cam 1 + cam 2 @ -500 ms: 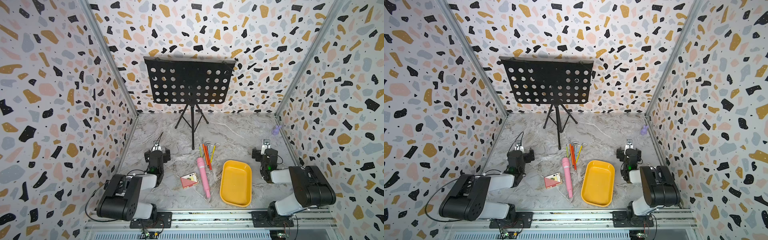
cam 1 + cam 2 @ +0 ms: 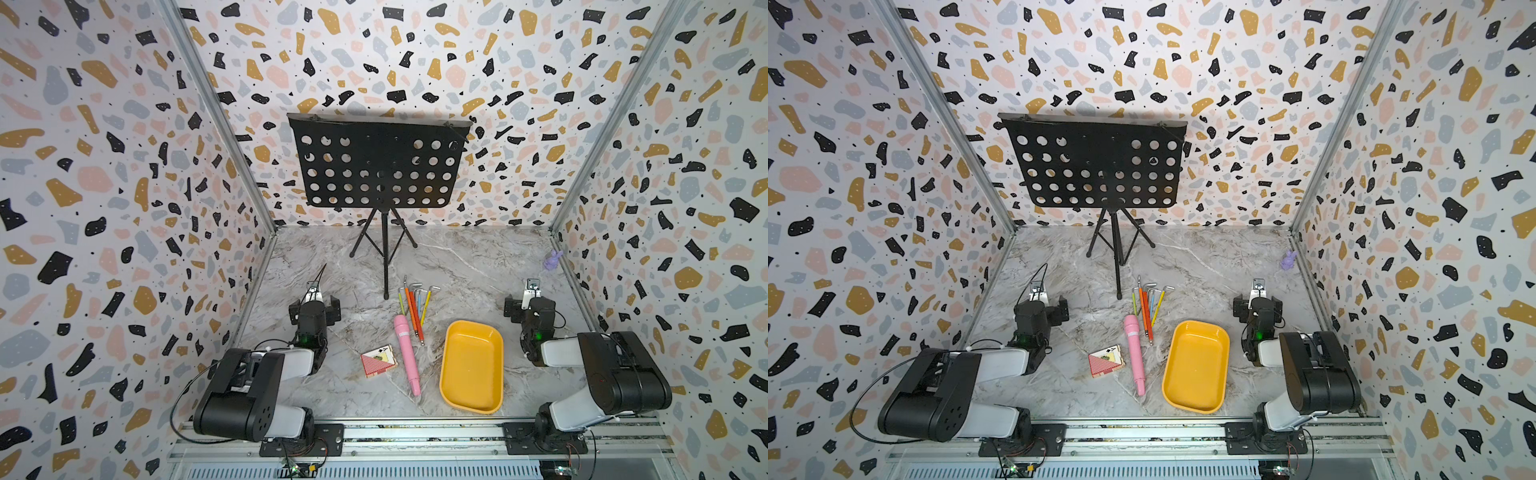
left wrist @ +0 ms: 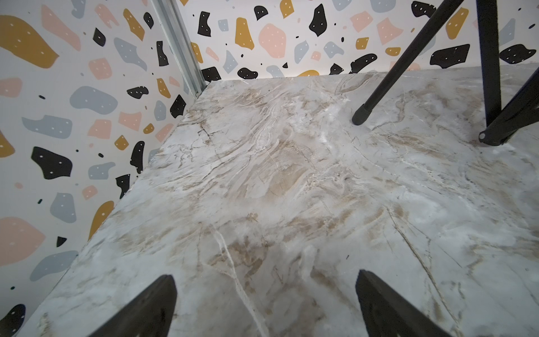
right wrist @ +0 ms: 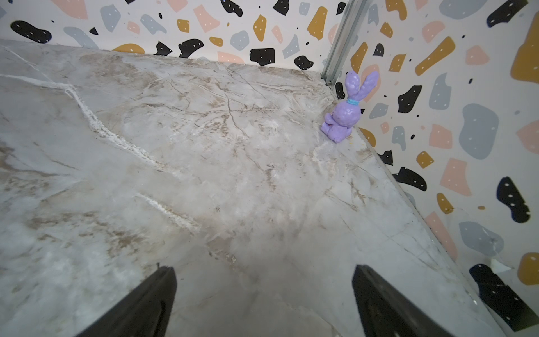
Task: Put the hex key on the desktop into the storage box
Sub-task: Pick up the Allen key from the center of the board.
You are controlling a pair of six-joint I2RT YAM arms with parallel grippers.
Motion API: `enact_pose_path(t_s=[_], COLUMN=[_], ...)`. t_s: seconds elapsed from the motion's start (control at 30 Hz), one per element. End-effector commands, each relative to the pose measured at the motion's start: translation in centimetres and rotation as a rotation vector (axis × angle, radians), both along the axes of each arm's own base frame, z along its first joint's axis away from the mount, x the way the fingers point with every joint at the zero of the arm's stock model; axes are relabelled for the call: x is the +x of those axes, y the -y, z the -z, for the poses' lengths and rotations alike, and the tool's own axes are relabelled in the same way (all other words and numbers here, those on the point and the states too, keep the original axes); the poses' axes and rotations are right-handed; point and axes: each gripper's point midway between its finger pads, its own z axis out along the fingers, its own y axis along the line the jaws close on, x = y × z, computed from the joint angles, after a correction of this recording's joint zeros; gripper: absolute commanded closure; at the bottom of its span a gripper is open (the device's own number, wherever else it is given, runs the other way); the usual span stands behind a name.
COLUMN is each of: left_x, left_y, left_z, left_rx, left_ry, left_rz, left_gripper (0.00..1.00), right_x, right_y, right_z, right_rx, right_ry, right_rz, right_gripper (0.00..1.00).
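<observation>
Marble desktop (image 2: 465,266) before you, coloured hex keys (image 2: 415,305) fanned on it beside the pink stick (image 2: 406,353), near the yellow storage box (image 2: 471,374), your left gripper (image 3: 265,291) and right gripper (image 4: 264,286) both spread wide apart.

I've got a black perforated music stand (image 2: 378,166) upright on its tripod at the back. Closer in, a pink stick (image 2: 407,353) lies lengthwise, with a red playing-card box (image 2: 377,360) just beside it. A purple toy rabbit (image 4: 347,111) sits against the speckled wall (image 4: 466,116), near the corner.
</observation>
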Motion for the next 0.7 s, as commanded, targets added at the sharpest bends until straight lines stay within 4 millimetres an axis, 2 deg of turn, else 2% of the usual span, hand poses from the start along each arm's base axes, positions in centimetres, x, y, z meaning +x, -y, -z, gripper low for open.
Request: enact_pose_path(t_s=[0.0, 0.47, 0.57, 0.67], left_x=[0.4, 0.4, 0.6, 0.5], left_y=[0.0, 0.0, 1.2, 1.3], left_z=[-0.9, -0.9, -1.2, -2.5], left_rx=[-0.002, -0.002, -0.002, 0.004], left_ry=[0.032, 0.032, 0.038, 0.028], left_rz=[0.002, 0.004, 0.075, 0.078], left_gripper=[0.0, 0.0, 0.0, 0.0], right_x=[0.2, 0.2, 0.2, 0.3], right_y=[-0.1, -0.1, -0.2, -0.6], right_z=[-0.5, -0.5, -0.7, -2.4], right_rx=[0.011, 0.011, 0.01, 0.009], right_ry=[0.017, 0.016, 0.022, -0.009], right_rz=[0.0, -0.001, -0.007, -0.034], right_gripper=[0.0, 0.0, 0.0, 0.0])
